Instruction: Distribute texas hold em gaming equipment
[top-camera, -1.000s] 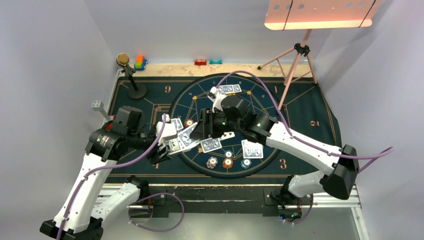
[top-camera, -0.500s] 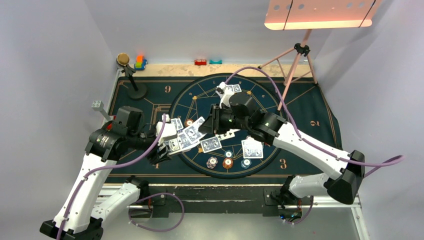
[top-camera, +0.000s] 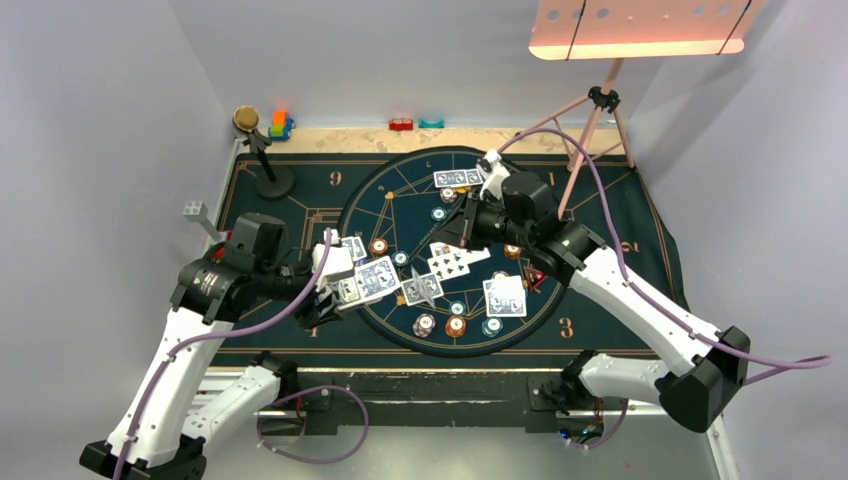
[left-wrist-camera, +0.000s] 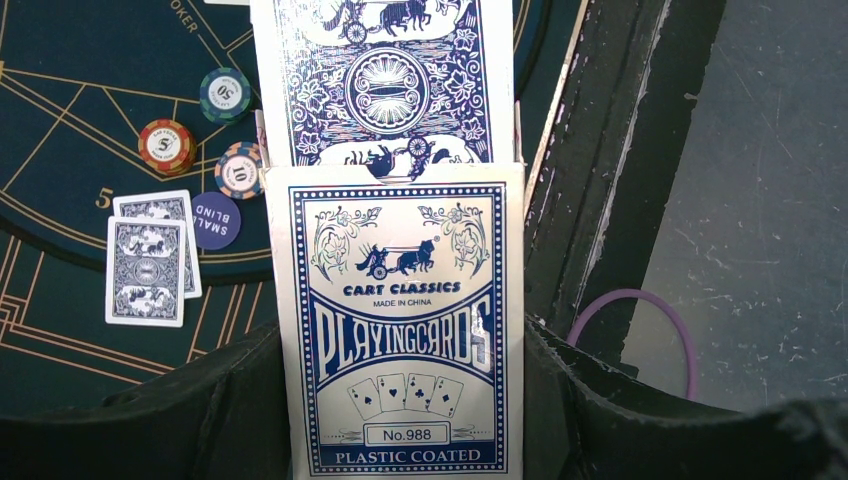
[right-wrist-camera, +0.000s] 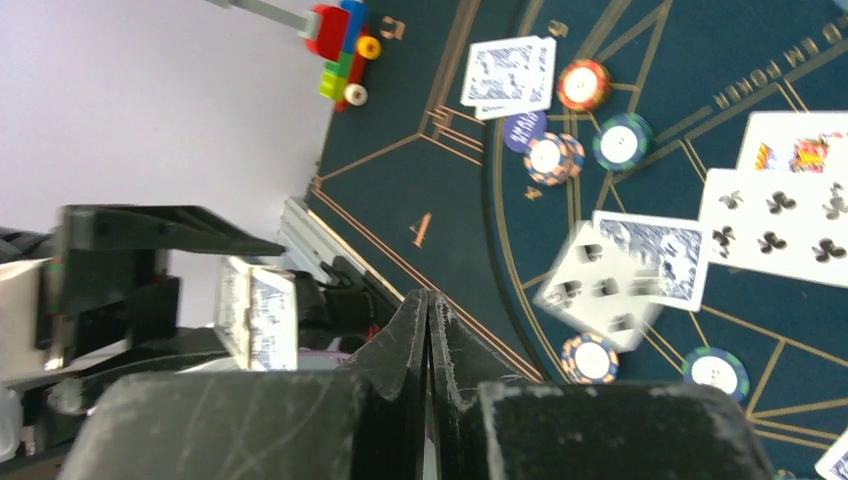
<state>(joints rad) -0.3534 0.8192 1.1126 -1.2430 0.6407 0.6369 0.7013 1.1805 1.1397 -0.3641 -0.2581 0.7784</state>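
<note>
Big dark-blue gold-lined mat (top-camera: 620, 230) covers most of the worktop. L hand (top-camera: 338, 290) is clamped on the Cart Classics card box (left-wrist-camera: 400, 330) at the mat's near-left side. The box's long axis runs straight out from the hand, open end aimed at mat centre, w/ a blue-backed card (left-wrist-camera: 385, 80) poking out that end. R hand (right-wrist-camera: 428, 310) hangs over the mat's middle, fingers pressed together, nothing in them. A face-up clubs card (top-camera: 458, 258) lies just beside it. Another card (right-wrist-camera: 590, 290) shows blurred, so can't tell if it's settled.

Risk, imo: the poking card slips out if the box tips, or two come out together on a pull.

Smallest: chips (top-camera: 455, 325) in a row at the front, plus the small-blind button (left-wrist-camera: 215, 220).
</note>
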